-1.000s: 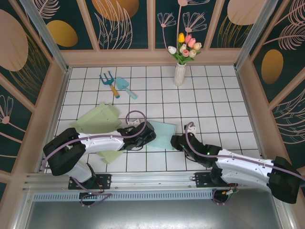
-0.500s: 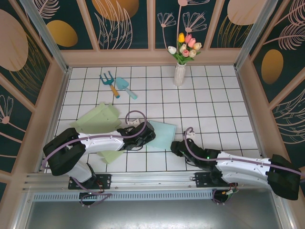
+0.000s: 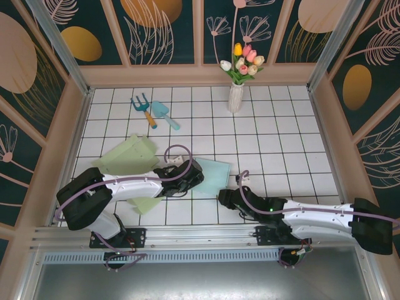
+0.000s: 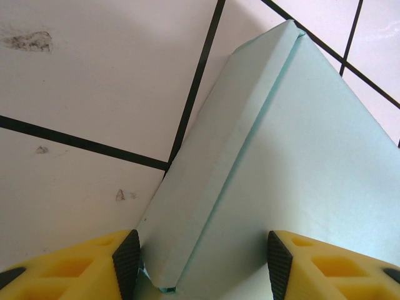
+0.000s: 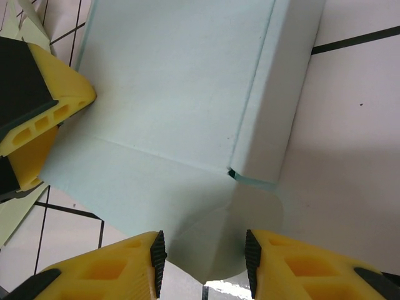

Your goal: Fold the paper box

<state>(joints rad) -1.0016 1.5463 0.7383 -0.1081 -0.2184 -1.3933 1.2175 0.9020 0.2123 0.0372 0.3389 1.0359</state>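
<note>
Top external view: the pale blue-green paper box (image 3: 212, 175), only partly folded, lies on the white tiled table (image 3: 281, 137) near the middle of its near edge, between the two arms. The left gripper (image 3: 197, 177) rests on the left side of the box, and the right gripper (image 3: 222, 197) is at its near right corner.

In the left wrist view, the left gripper (image 4: 199, 265) has its fingers apart, and a folded-up side wall of the box (image 4: 300, 156) stands between them.

In the right wrist view, the right gripper (image 5: 203, 256) also has its fingers apart, on both sides of a rounded flap of the box (image 5: 169, 94).

Light green paper sheets (image 3: 128, 155) lie to the left, under the left arm.
</note>
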